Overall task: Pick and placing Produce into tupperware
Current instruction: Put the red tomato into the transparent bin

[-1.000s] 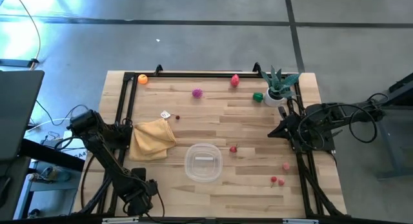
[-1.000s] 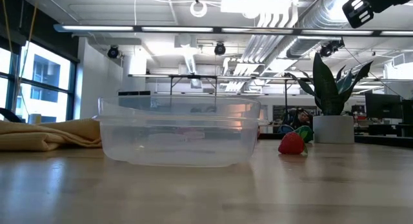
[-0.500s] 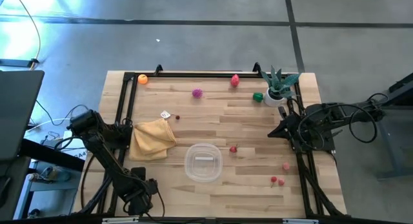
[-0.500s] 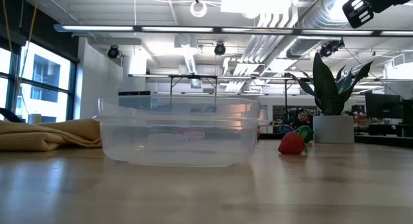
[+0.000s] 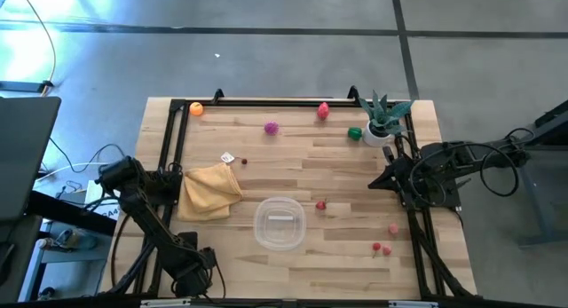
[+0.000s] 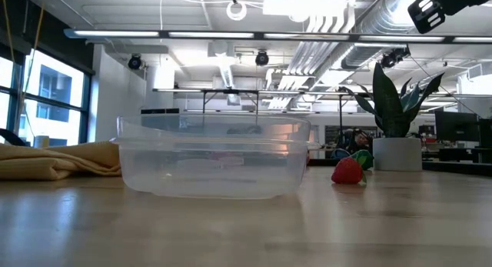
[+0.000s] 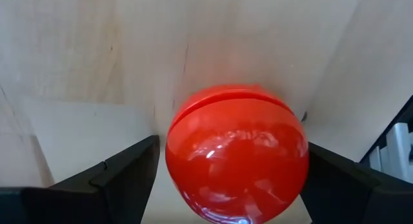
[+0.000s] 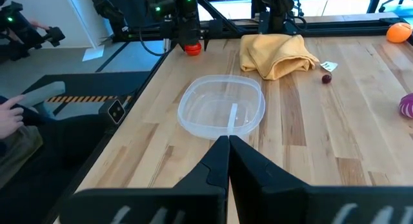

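**Now the red ball sits between wide fingers at the table's near-left corner**

Down at the near-left corner of the table (image 5: 346, 166), the left gripper (image 7: 232, 169) has its two dark fingers (image 7: 122, 169) spread wide, one on either side of a glossy red ball (image 7: 236, 153). The ball is a two-part toy with a seam across its top. In the left wrist view it fills the whole gap between the jaws, so the fingers look set to take it or already lightly on it; I cannot tell whether the pads actually touch. The right wrist view shows the same red ball (image 8: 191, 48) low under that gripper, close to the wood at the table's edge, so it does not look lifted.

The clear tub (image 5: 280, 223) stands empty near the middle of the table, well apart from the ball, with a yellow cloth (image 5: 211, 191) just off to its left side. The other toy fruits are scattered: a small red one (image 5: 321, 204) just beside the tub, an orange one (image 5: 196, 109) at the far-left corner, a purple one farther back near the middle and a green one near the potted plant (image 5: 382, 122).

The right gripper (image 8: 228, 146) waits at the right edge, fingers pressed together and holding nothing, pointed toward the tub.
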### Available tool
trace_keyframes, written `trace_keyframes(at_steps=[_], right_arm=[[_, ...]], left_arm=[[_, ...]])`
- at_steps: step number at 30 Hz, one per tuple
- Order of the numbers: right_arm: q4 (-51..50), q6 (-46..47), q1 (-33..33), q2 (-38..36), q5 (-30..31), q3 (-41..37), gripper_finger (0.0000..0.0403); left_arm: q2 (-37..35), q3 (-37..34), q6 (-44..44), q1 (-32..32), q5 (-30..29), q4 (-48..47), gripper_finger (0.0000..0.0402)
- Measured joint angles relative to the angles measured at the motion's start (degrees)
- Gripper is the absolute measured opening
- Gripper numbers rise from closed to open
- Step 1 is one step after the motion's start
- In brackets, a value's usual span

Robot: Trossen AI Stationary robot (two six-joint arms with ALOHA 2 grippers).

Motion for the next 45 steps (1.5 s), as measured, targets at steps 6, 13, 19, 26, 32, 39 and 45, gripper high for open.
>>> trace_keyframes(at_steps=[6, 13, 19, 26, 32, 39, 45], right_arm=[[0.0, -0.1, 0.0, 0.0, 0.0, 0.0, 0.0000], [0.0, 0.0, 0.0, 0.0, 0.0, 0.0, 0.0000], [0.0, 0.0, 0.0, 0.0, 0.0, 0.0, 0.0000], [0.0, 0.0, 0.0, 0.0, 0.0, 0.0, 0.0000], [0.0, 0.0, 0.0, 0.0, 0.0, 0.0, 0.0000], [0.0, 0.0, 0.0, 0.0, 0.0, 0.0, 0.0000], [0.0, 0.0, 0.0, 0.0, 0.0, 0.0, 0.0000]], left_arm=[[-0.1, 0.0, 1.7, 0.0, -0.4, 0.0, 0.0321], [-0.1, 0.0, 3.6, -0.1, -1.5, -0.6, 0.0321], [-0.1, 0.0, 3.6, -0.1, -3.6, 0.0, 0.0321], [-0.1, 0.0, 6.7, -0.1, -5.0, 0.2, 0.0321], [-0.1, 0.0, 9.5, -0.1, -6.5, 0.4, 0.0321], [-0.1, 0.0, 11.1, -0.1, -7.6, 0.5, 0.0320], [-0.1, 0.0, 11.3, 0.0, -7.8, 0.4, 0.0293]])
